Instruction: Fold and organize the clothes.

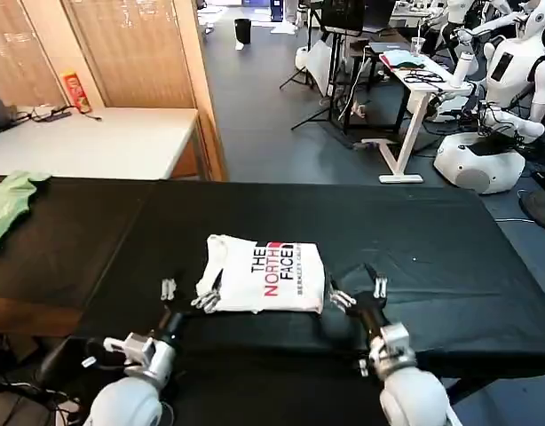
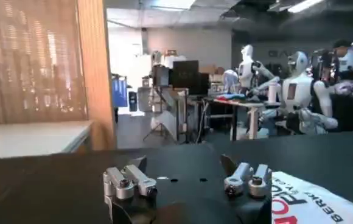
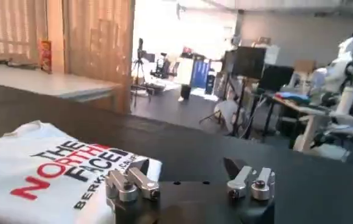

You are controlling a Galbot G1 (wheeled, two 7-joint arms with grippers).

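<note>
both tools stood wide, nothing between their fingers. i saw the left tool (image 1: 191,294) just beside the folded t-shirt (image 1: 264,276) on the black table (image 1: 450,266), the right tool (image 1: 357,291) at its other edge.

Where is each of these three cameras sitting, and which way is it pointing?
Head view: on the robot's head, looking forward and down at the black table and folded T-shirt; both arms show, left claw and right claw, both open, flanking the shirt.
Left wrist view: on the left arm, looking low across the table into the room, past its own claw.
Right wrist view: on the right arm, likewise, past its own claw.
Shared: all three see the T-shirt's print.
</note>
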